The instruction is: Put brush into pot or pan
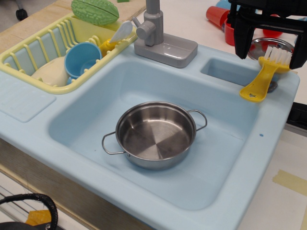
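Note:
The yellow brush (263,79) lies on the right rim of the light blue sink (144,199), white bristles toward the back and the rounded handle end with its star hole toward the front. My black gripper (271,55) hangs over the bristle end, open, with one finger on each side of the brush head. I cannot tell whether the fingers touch it. The shiny steel pan (154,135) with two wire loop handles sits empty in the middle of the sink basin, to the front left of the brush.
A grey faucet (160,40) stands at the back of the sink. A yellow dish rack (29,50) at the left holds a blue cup (82,58), a green object (95,11) and a yellow-handled white utensil (117,36). A flat steel lid (266,45) and red cups (218,15) lie behind the gripper.

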Controlling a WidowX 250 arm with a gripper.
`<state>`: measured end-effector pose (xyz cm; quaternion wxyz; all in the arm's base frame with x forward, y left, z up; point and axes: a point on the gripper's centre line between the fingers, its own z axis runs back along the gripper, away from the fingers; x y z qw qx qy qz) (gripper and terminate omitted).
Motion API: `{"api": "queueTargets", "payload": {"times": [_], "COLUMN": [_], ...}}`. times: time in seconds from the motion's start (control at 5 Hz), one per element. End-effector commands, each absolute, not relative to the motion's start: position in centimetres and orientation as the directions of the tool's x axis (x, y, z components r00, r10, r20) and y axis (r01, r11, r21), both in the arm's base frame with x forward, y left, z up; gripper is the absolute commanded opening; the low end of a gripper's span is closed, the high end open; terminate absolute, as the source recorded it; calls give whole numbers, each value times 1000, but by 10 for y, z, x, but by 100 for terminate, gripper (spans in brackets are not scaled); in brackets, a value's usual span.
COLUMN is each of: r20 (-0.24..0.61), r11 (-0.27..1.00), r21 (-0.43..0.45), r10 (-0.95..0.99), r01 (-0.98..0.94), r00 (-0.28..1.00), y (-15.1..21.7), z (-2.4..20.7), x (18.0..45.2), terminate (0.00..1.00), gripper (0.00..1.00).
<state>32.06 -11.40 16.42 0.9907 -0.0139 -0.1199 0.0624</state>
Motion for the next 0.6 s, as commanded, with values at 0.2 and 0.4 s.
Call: {"api": "queueTargets", "payload": {"times": [0.2, 0.4], "r20": [226, 199], "r11": [994, 993], "r21": [-21, -29], "r10": [106, 117], "r01": [-104, -114], "r00": [968, 973], "y": [-114, -113], "z": [155, 145], "x": [327, 333], "terminate": [0, 0], "gripper": [100, 100]}}
